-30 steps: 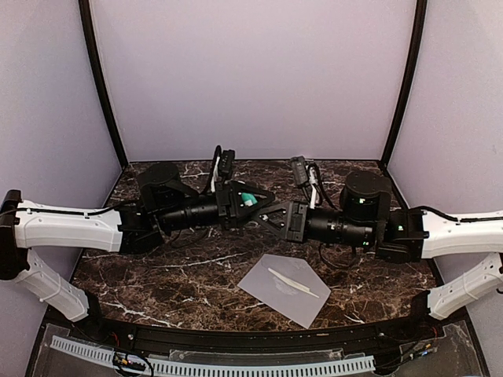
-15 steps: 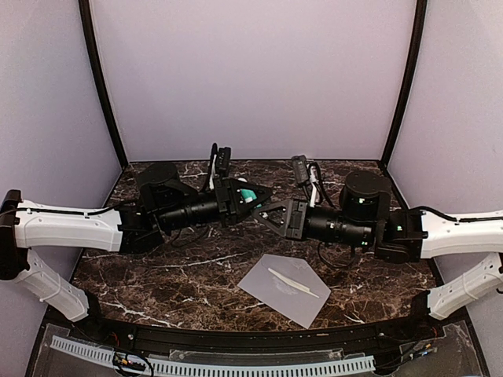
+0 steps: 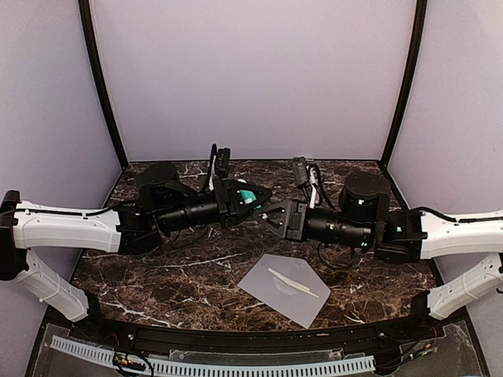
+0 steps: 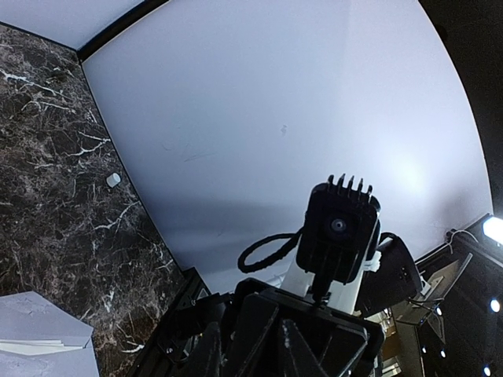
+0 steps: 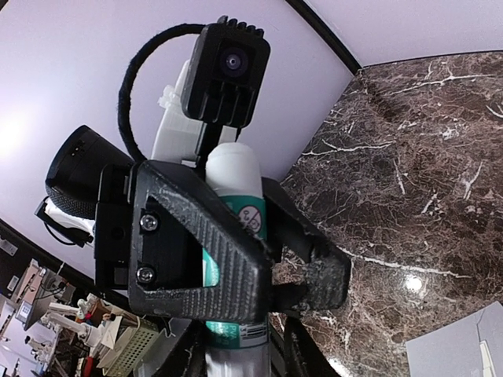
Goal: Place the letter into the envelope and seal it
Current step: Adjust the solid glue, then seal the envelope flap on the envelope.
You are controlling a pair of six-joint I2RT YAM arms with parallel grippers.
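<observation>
Grey envelope (image 3: 271, 294) is seen lying flat on the dark marble worktop (image 3: 157, 275). The letter (image 3: 292, 283) is folded into a narrow pale strip and laid diagonally across the top of the envelope. It is touching the envelope, on it and not inside it. In the left wrist view the same strip is seen resting on the envelope's pale face. Both grippers are held in the air beyond the envelope, on its back-wall side, tip to tip, well apart from envelope and letter. The left gripper (image 3: 258, 196) is extended from the envelope's left in the top view, and its jaws are pinched on a glue stick (image 5: 234, 177) with a white cap and green label. This grip is shown plainly in the right wrist view, with one jaw on each side of the tube. The right gripper (image 3: 266, 214) is extended from the envelope's right. Its jaws are seen flanking the lower end of the same glue stick at the bottom of the right wrist view. The tube is not pressed there but only bracketed. A small white scrap (image 4: 113, 179) is noted on the worktop beyond the envelope, close to the foot of the right-hand wall.
</observation>
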